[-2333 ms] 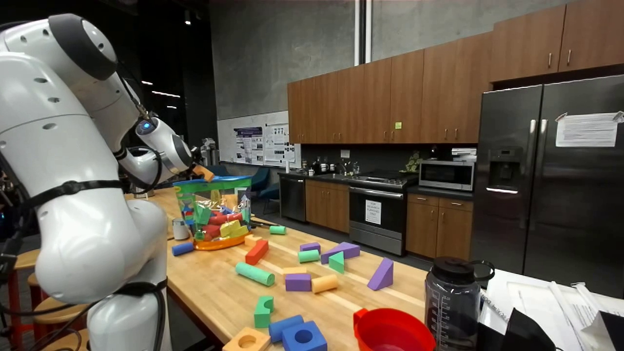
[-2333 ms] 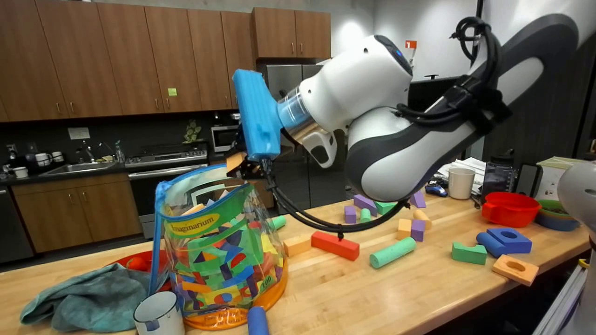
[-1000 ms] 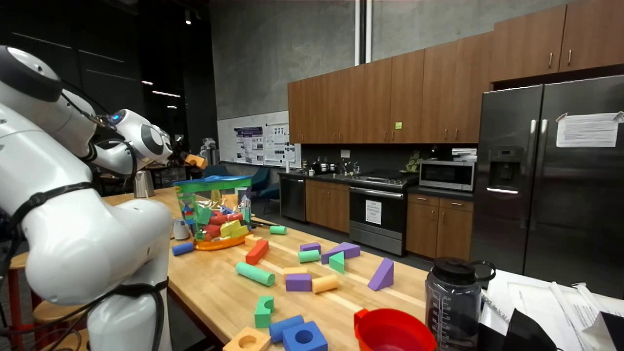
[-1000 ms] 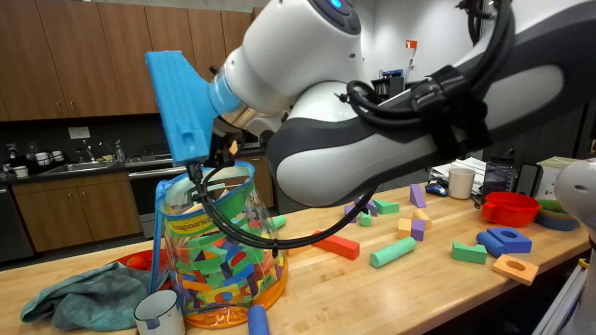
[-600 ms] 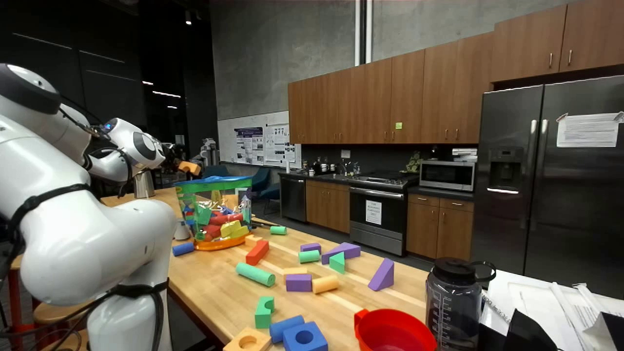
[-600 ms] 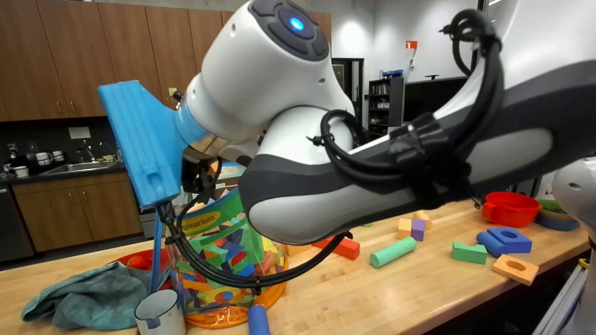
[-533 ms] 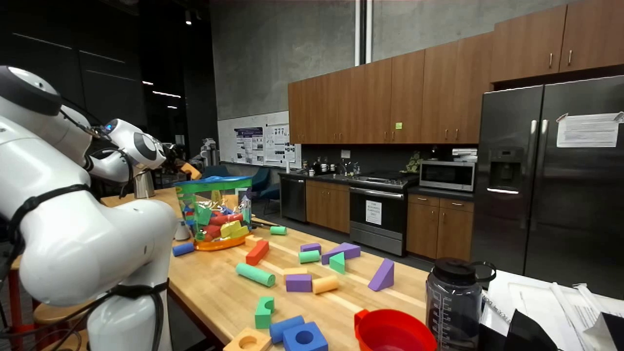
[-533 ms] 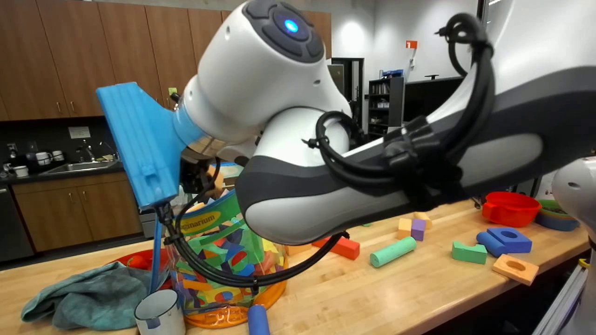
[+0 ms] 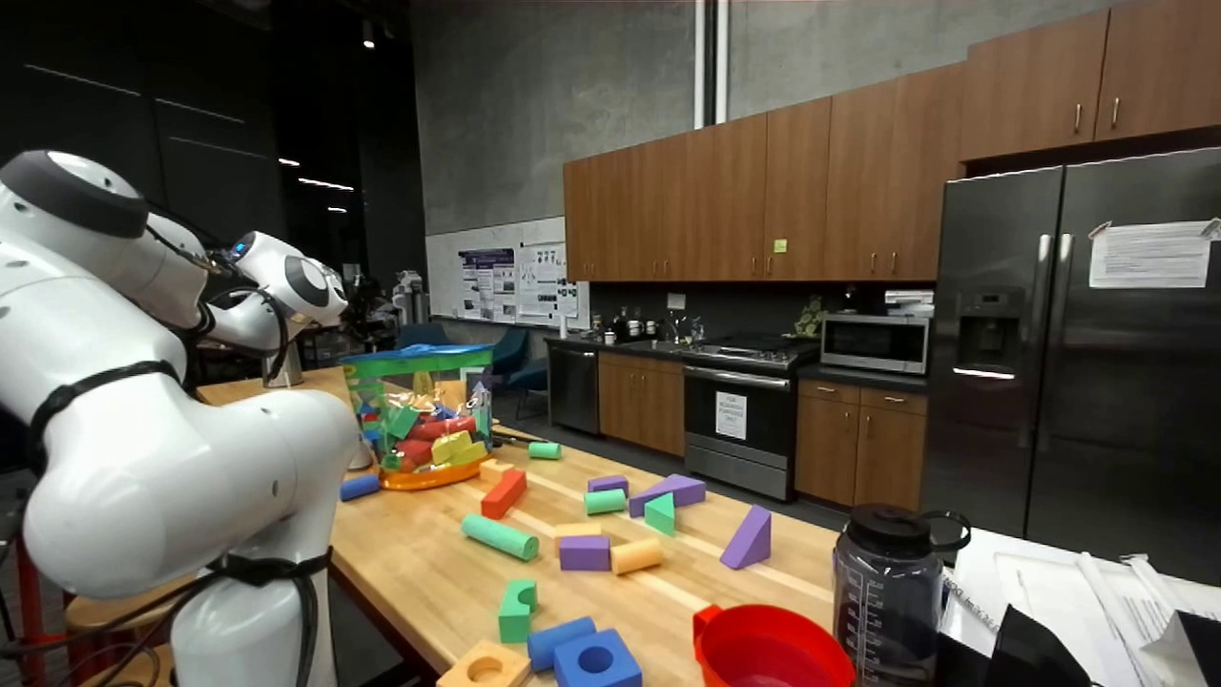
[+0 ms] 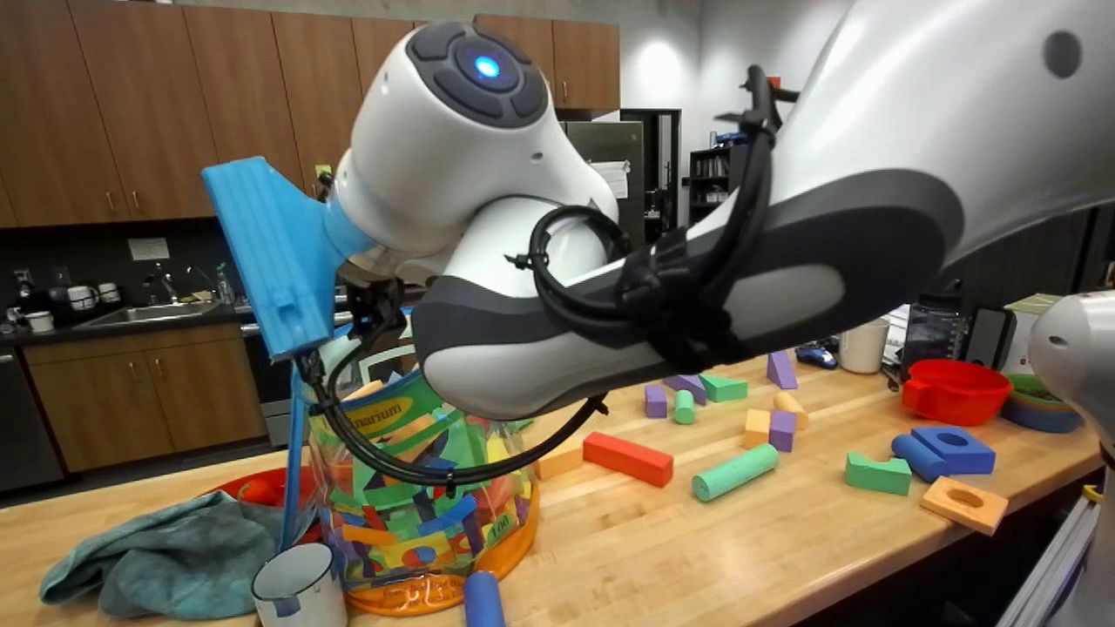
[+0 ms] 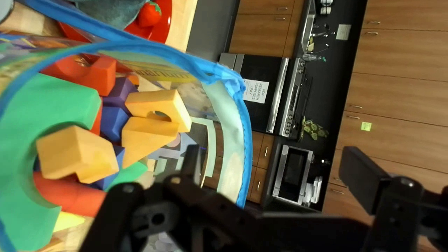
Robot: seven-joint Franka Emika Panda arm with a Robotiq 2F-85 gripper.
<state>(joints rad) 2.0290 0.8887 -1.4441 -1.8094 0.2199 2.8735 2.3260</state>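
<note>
Jaws spread wide, holding nothing, near the rim (image 11: 249,140) of the clear bag (image 10: 379,418); a low sideways swing could snag it, tipping blocks (image 11: 59,150) out.

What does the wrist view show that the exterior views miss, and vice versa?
Only the wrist view clearly shows the two flat fingers of the black gripper, spread apart and holding nothing.
Only the exterior views show the foam-looking red rectangular block and green cylinder on the pale wooden table.
All share the clear, blue-rimmed plastic bag and brown wooden cabinets.
</note>
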